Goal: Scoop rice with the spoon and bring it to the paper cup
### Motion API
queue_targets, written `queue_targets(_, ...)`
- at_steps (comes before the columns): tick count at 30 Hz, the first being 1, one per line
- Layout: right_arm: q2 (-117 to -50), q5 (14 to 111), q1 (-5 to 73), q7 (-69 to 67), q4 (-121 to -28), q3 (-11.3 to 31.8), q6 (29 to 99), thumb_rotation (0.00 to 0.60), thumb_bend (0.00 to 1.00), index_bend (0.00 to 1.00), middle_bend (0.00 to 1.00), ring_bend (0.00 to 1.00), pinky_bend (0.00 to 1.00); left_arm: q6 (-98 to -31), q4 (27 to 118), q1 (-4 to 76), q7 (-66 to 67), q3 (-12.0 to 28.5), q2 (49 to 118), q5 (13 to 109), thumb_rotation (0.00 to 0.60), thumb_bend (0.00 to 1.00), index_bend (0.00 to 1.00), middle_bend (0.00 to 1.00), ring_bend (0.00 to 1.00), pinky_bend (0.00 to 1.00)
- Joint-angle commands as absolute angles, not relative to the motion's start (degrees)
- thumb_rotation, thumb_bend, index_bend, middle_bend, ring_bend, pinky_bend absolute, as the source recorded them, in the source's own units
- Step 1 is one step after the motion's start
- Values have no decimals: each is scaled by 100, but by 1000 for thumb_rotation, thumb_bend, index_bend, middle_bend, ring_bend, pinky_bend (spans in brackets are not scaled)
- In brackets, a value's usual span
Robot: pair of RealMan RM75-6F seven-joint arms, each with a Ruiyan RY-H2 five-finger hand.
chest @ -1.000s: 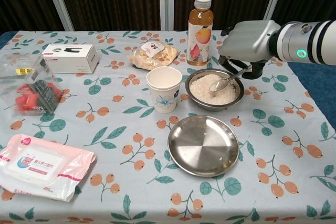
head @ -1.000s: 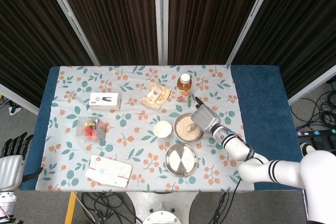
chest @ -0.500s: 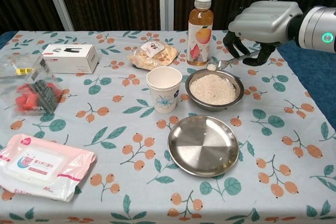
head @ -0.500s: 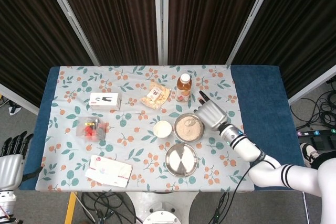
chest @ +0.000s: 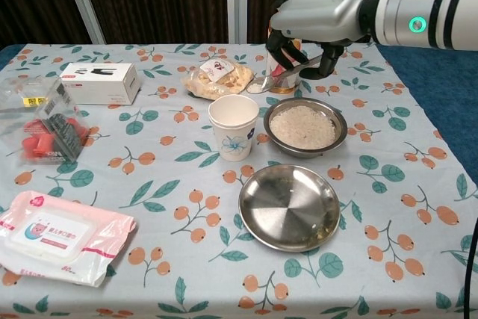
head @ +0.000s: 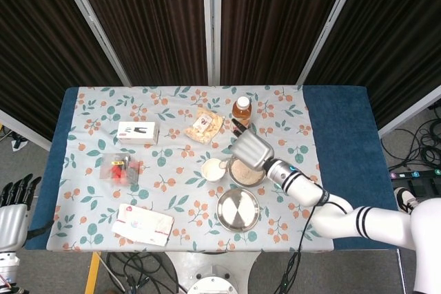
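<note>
My right hand (chest: pixel 321 7) (head: pixel 251 149) grips a metal spoon (chest: pixel 280 77) by its handle, raised above the table. The spoon's bowl carries a little rice and hangs just right of and above the white paper cup (chest: pixel 234 126) (head: pixel 213 169). The steel bowl of rice (chest: pixel 305 127) (head: pixel 242 173) sits to the right of the cup, partly under the hand in the head view. My left hand (head: pixel 12 201) hangs at the far left edge, off the table, fingers apart and holding nothing.
An empty steel plate (chest: pixel 289 206) lies in front of the rice bowl. A juice bottle (chest: pixel 284 32) stands behind the hand, with a snack bag (chest: pixel 219 78) beside it. A white box (chest: pixel 99 82), red packet (chest: pixel 41 123) and wet wipes pack (chest: pixel 56 236) occupy the left.
My right hand lifted the spoon out of the rice bowl and carried it left, from above the bowl to above the cup's right side.
</note>
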State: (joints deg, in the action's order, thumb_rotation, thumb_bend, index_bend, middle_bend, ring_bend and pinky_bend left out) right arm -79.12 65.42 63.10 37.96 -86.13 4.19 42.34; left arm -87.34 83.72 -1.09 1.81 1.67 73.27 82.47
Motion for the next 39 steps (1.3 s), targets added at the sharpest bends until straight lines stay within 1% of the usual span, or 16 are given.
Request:
queue_targets(1,-8058,6327,6636,4307,-8457,425,3955,600,327,611,576,253,0,-8737,8355,-114,155,169,7336,8246,600,119,145,151,105,78)
queue_targets(7,-8154,6155,7155,5414,-8419,255,3769,600,327,615,576,254,0,-8737,8299,-117,99,179,7362,8243,600,119,145,151,105,78)
queue_targets(14,-8261,5987,7840,6826,-8541,-77,3606,600,327,622,576,254,0,-8752,8239,-138,27,192,7411,8223,600,119,145,151,106,78)
queue_targets(19,-8404,5961,8116,7734,-8647,-290,3936,600,327,625,576,254,0,-8805,8175,-170,-20,204,7426,8219,600,119,145,151,105,78)
queue_targets(28,-8577,5526,8343,9195,-8933,-655,4605,600,327,639,576,251,0,-8828,8068,-231,-112,195,7503,8185,600,119,145,151,105,79)
queue_targets(39,-8610,4669,8601,10191,-9335,-915,5104,600,327,659,577,251,0,-8848,7990,-268,-191,200,7541,8187,600,119,146,151,105,78)
